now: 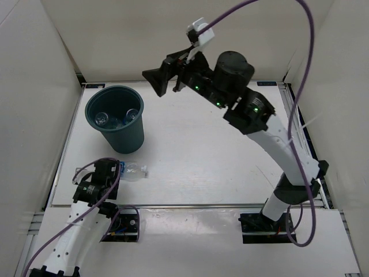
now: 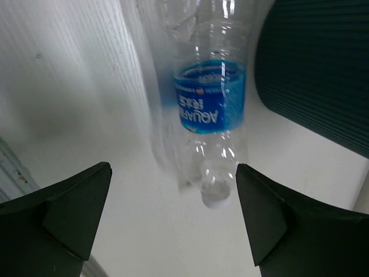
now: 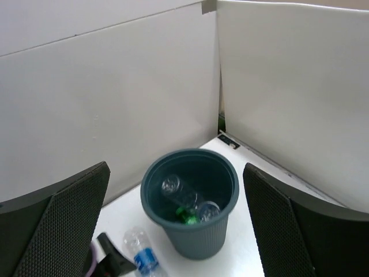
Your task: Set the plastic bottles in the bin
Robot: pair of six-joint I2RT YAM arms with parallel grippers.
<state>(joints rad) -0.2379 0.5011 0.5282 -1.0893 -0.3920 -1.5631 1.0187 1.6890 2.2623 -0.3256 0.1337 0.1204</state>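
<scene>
BOTTLE: blue-label bottle (image 2: 210, 104) lies flat on table (image 1: 202, 161), just beside bin (image 1: 124, 138) base, so I approach low | BIN: holds clear bottle (image 3: 173, 186) and green bottle (image 3: 185, 214) | LEFT: arm folded low, left gripper (image 2: 173, 179) jaws spread, bottle ahead between them, ungripped | RIGHT: arm raised high, right gripper (image 1: 158, 78) jaws spread, empty; I judge it still moving, but clear.

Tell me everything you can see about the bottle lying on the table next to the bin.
The bottle is clear, thin plastic, looking empty, with a blue label printed in white around its middle. It lies on its side on the white table, close to the base of the bin; whether they touch is unclear. Its narrow end points toward the open left tool, which is not touching it.
</scene>
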